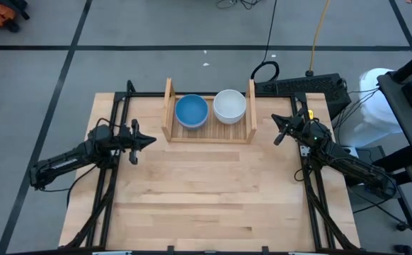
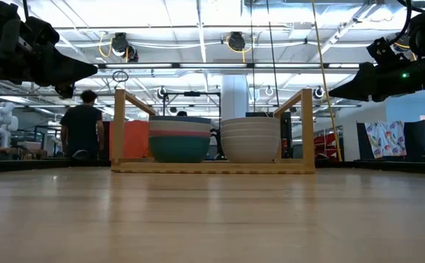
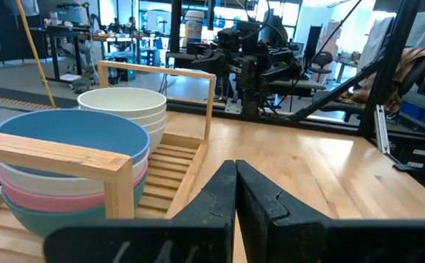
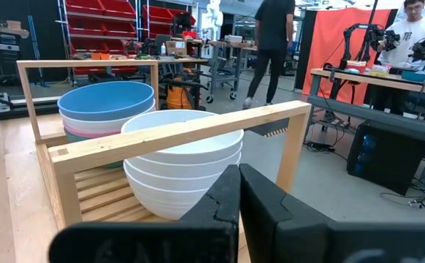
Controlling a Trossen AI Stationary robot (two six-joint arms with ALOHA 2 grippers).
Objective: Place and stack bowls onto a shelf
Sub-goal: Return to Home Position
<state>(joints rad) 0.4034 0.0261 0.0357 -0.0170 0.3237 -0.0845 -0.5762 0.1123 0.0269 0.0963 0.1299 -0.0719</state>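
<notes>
Nearest, at the left side of the table point(image 1: 213, 205), the left gripper point(image 1: 149, 140): fingers pressed together, holding nothing, pointing inward. Opposite, at the right side, the right gripper point(image 1: 277, 139): likewise clamped closed and empty. Beyond and between them, by the far edge, the shelf point(image 1: 209, 139), long axis running left to right. Inside, two stacks side by side: a blue bowl point(image 1: 191, 111) topping white, pink and teal ones on the left, white bowls point(image 1: 229, 105) on the right. Roughly equally near for either arm. No loose bowl in sight; probably nothing left but settling to rest.
</notes>
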